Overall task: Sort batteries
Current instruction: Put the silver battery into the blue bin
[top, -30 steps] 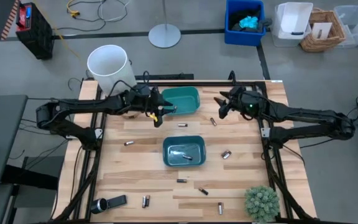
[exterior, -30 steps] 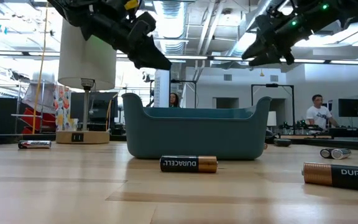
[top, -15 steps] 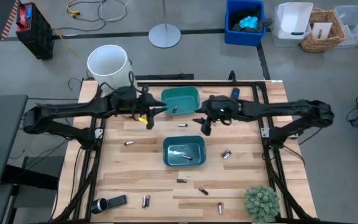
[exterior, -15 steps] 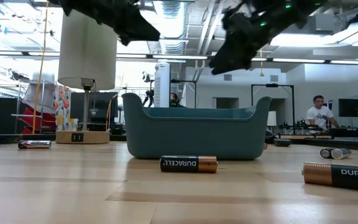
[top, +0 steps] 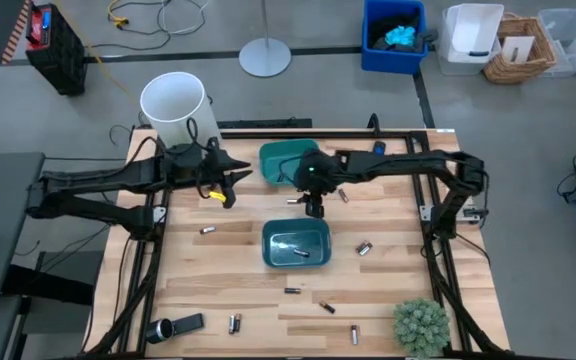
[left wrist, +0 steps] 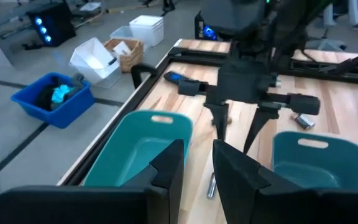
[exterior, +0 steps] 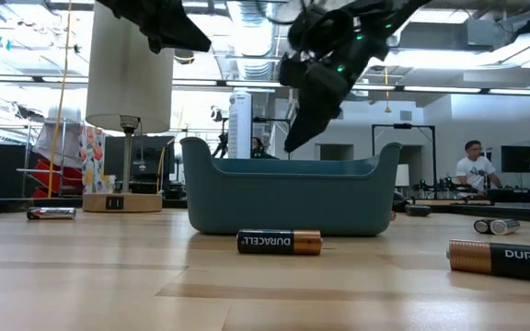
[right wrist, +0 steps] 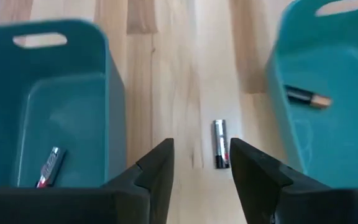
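Two teal bins stand mid-table: the far bin (top: 290,160) holds a battery (right wrist: 307,97), and the near bin (top: 296,242) holds another (right wrist: 50,167). Between the bins a silvery battery (right wrist: 220,152) lies flat on the wood. My right gripper (right wrist: 201,155) hangs open just above it, pointing steeply down; the battery lies a little beyond its fingertips. My left gripper (top: 236,180) hovers left of the far bin, well above the table, open by a narrow gap and with nothing in it (left wrist: 199,158). Several more batteries lie scattered on the table (top: 206,230) (top: 364,247).
A battery (top: 345,196) lies right of the gap between the bins. More batteries (top: 291,291) (top: 326,307) (top: 234,322) lie toward the near edge. A black flashlight-like device (top: 173,326) sits at the near left corner, a green plant (top: 420,325) at the near right.
My right gripper has swung from the table's far right toward the middle, sinking and tipping downward, and now hangs over the gap between the bins. My left gripper has drawn back from the far bin toward the table's left edge and risen.
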Motion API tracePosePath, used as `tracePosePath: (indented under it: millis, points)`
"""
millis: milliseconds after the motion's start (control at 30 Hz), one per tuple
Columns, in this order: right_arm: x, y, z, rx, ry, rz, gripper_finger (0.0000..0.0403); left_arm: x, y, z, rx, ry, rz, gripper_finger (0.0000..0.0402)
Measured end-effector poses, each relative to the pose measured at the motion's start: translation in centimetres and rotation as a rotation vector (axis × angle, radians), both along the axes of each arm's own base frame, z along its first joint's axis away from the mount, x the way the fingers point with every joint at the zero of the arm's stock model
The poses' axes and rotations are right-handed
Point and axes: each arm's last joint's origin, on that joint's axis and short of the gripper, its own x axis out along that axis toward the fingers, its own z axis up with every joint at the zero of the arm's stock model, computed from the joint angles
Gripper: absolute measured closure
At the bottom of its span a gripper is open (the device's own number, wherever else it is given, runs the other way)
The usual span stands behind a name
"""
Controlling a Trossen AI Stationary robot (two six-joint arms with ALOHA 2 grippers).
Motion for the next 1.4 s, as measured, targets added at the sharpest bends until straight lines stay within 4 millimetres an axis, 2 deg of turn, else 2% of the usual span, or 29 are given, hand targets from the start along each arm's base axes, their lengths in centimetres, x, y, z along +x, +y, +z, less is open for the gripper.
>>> tracePosePath:
  millis: [133,267,400,867,1100,1267,1400]
  points:
    - [1.8,0.2,-1.7,0.01,0.1,0.042,0.024,-0.3,-0.1,0.1,0.001,0.005,0.012,0.032]
    - [3.4,0.4,-2.4,0.011,0.118,0.06,0.0237,-0.4,-0.1,0.1,0.004,0.006,0.02,0.0319]
    - [4.2,0.4,-3.5,0.008,0.143,0.06,0.0235,-0.5,-0.2,0.1,0.004,0.005,0.015,0.0319]
    - [4.2,-1.7,-3.9,-0.004,0.15,-0.009,0.0229,-0.8,-0.3,0.3,0.007,0.008,0.018,0.0319]
    - [4.0,-1.5,-2.6,0.13,0.109,-0.241,0.0229,-0.8,-0.3,0.1,-0.005,0.017,0.022,0.0319]
    - [3.7,-0.1,-1.9,0.162,0.133,-0.463,0.0229,-0.8,-0.3,0.1,-0.009,0.017,0.023,0.0319]
    - [3.8,0.9,-1.7,0.217,0.125,-0.576,0.0229,-0.8,-0.3,0.1,-0.009,0.018,0.023,0.0319]
